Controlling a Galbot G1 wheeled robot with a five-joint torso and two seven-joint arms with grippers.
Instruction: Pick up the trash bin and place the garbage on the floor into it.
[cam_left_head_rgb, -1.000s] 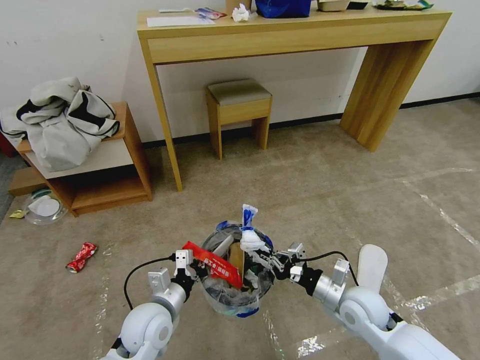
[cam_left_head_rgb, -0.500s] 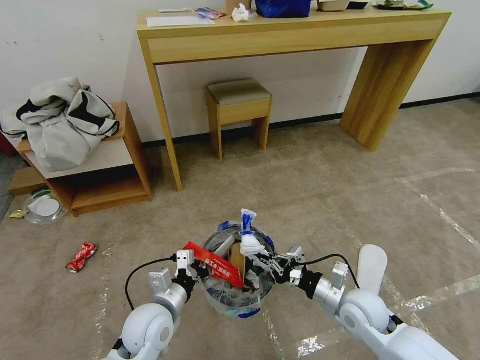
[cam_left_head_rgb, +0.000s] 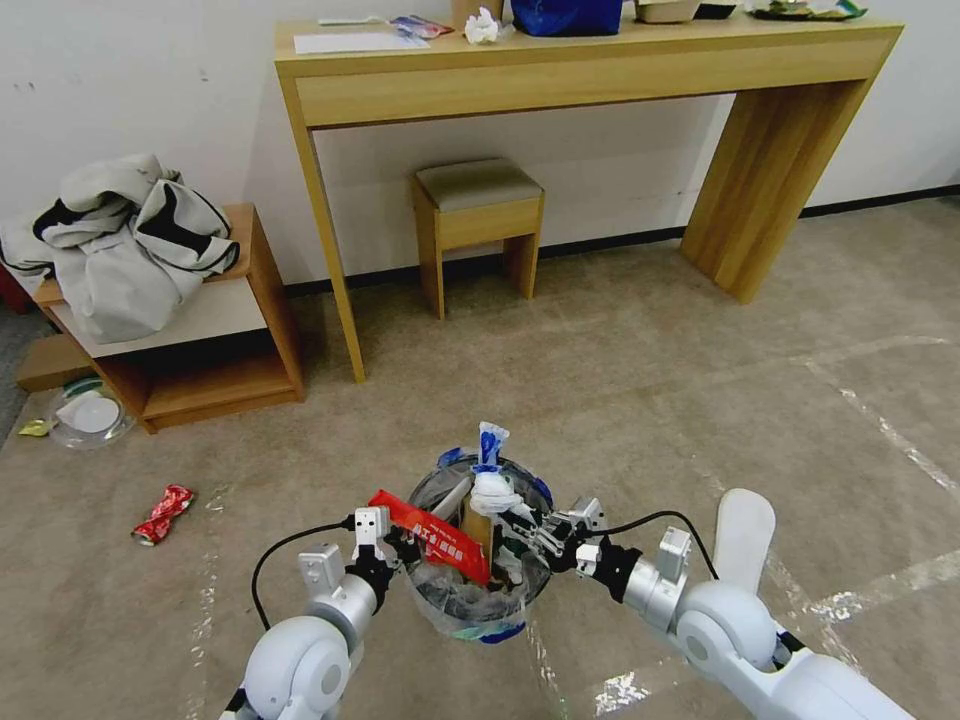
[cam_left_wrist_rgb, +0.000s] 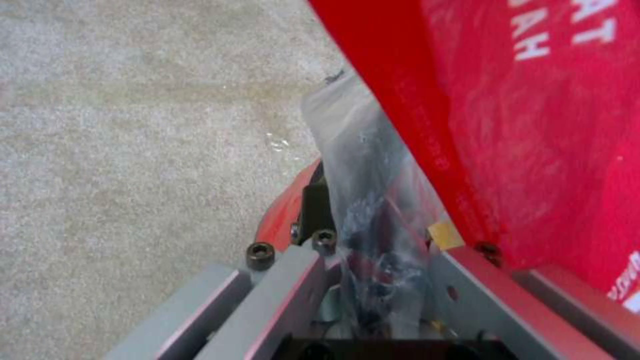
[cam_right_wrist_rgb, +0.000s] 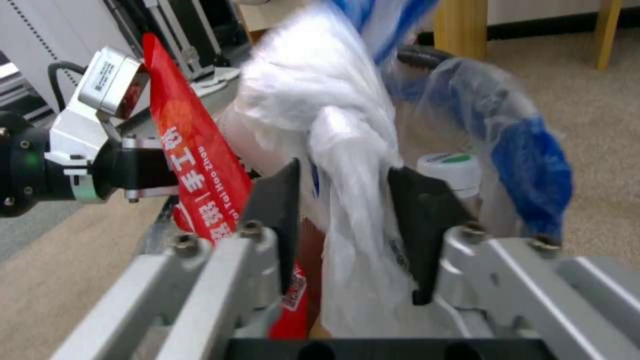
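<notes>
The trash bin (cam_left_head_rgb: 492, 626), dark grey with a crinkled clear, blue-patched liner, hangs just above the beige floor (cam_left_head_rgb: 650, 400). My left gripper (cam_left_head_rgb: 395, 548) is shut on its rim; the left wrist view has the liner (cam_left_wrist_rgb: 373, 200) pinched between the fingers. A red wrapper (cam_left_head_rgb: 430, 535) leans over the rim, beside a brown carton (cam_left_head_rgb: 472, 520). My right gripper (cam_left_head_rgb: 530, 528) stands open over the bin, a white-and-blue plastic wad (cam_right_wrist_rgb: 353, 150) loose between its fingers. A crushed red can (cam_left_head_rgb: 163, 513) lies on the floor to the left, a white slipper (cam_left_head_rgb: 745, 530) to the right.
A long wooden table (cam_left_head_rgb: 590, 60) stands against the wall with a stool (cam_left_head_rgb: 478, 215) under it. A low wooden shelf (cam_left_head_rgb: 200, 370) at the left carries a grey-white jacket (cam_left_head_rgb: 125, 240). A clear plastic bowl (cam_left_head_rgb: 88, 413) lies beside the shelf.
Both arms and the bin have shifted slightly, my right gripper lower. The white-and-blue wad sits a little deeper in the bin. The can and slipper have not moved.
</notes>
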